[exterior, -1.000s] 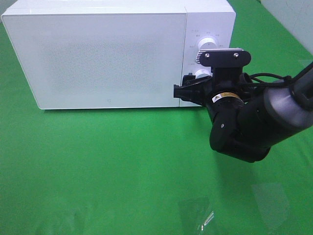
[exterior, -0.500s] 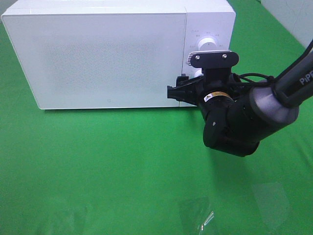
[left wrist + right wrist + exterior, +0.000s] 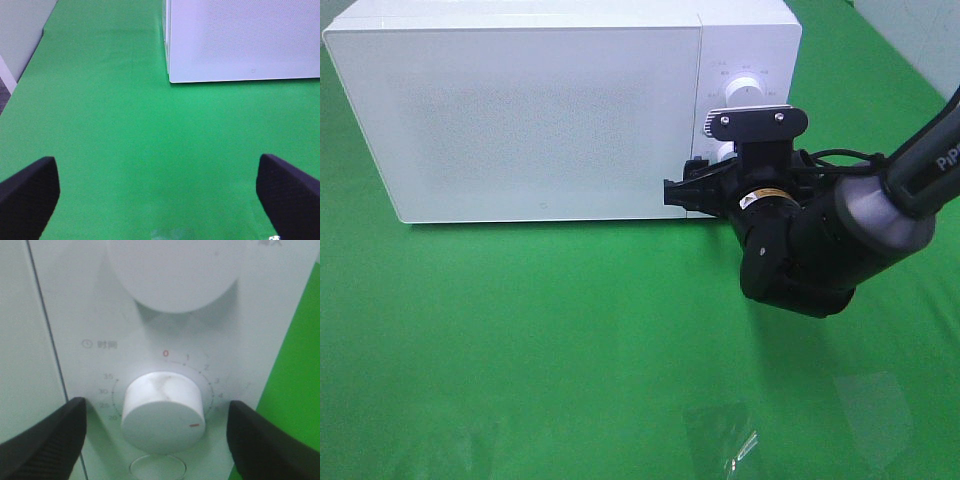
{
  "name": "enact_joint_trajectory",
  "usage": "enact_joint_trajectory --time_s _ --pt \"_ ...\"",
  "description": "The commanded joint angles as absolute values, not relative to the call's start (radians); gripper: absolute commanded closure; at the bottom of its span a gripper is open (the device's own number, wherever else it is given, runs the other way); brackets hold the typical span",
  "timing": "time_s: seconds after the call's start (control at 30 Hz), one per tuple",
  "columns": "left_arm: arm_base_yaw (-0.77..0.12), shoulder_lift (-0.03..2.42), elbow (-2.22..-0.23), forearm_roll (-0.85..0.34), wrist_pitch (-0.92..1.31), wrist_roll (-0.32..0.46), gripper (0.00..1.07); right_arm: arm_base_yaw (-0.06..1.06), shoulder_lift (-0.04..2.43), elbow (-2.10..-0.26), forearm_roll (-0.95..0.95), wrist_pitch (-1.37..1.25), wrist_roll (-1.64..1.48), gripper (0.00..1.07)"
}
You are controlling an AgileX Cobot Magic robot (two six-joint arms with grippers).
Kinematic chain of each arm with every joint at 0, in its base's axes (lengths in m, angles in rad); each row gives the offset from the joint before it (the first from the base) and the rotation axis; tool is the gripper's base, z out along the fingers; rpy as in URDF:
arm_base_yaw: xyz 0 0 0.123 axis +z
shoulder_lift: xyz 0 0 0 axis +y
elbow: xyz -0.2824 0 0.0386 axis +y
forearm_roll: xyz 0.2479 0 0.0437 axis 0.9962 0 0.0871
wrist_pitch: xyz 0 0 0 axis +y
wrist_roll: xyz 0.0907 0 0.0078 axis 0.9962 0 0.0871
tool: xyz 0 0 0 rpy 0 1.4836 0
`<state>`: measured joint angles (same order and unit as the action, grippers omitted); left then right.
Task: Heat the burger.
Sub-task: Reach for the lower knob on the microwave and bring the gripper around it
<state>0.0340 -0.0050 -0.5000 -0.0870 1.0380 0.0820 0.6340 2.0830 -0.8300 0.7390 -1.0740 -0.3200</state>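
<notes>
**Item 1, burger.** It shows in none of my views, so I cannot tell its look or where it lies.

**Item 2, microwave** (image 3: 540, 110). White box standing on the green cloth (image 3: 520, 330). Its door (image 3: 520, 120) is shut, with a speckled grey panel I cannot see through. A tiny mark low on the door is too small to read.

**Item 3, control panel** (image 3: 760, 50). White strip to the right of the door, carrying two round white knobs, one above the other.
- Upper knob (image 3: 745, 92): the small print around it is unreadable.
- Timer knob (image 3: 162, 410): a white cylinder with faint marbling and a short red dash near its rim.
- Dial writing: a clock symbol with "时间" (image 3: 107, 344), a red "0", then 1, 2, 3, 4 down one side and 35, 30, 25, 20 down the other.

**Item 4, right gripper** (image 3: 155, 412). It is up against the panel. My black ribbed fingers stand apart, one on each side of the timer knob, with a gap showing on both sides. They clasp nothing.
- Arm lettering: "PiPE", cut off by the frame edge (image 3: 948, 155).
- A yellow-and-black sticker on my wrist is illegible.

**Item 5, left gripper** (image 3: 159, 195). My fingers are spread wide and hold nothing, above bare green cloth. The microwave's near left corner is ahead.
</notes>
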Motion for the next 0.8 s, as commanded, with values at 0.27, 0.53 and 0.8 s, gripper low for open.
enact_joint_trajectory --time_s 0.27,0.53,0.8 --pt "0.034 -0.029 -0.497 -0.094 1.034 0.080 0.06 0.630 2.062 -0.841 0.715 -1.134 -0.330 0.32" --pt "0.034 -0.029 -0.497 -0.094 1.034 0.080 0.06 0.642 2.062 -0.841 0.719 -1.151 -0.329 0.47" --pt "0.034 -0.029 -0.497 -0.094 1.034 0.080 0.06 0.642 2.065 -0.841 0.714 -1.089 -0.315 1.07"
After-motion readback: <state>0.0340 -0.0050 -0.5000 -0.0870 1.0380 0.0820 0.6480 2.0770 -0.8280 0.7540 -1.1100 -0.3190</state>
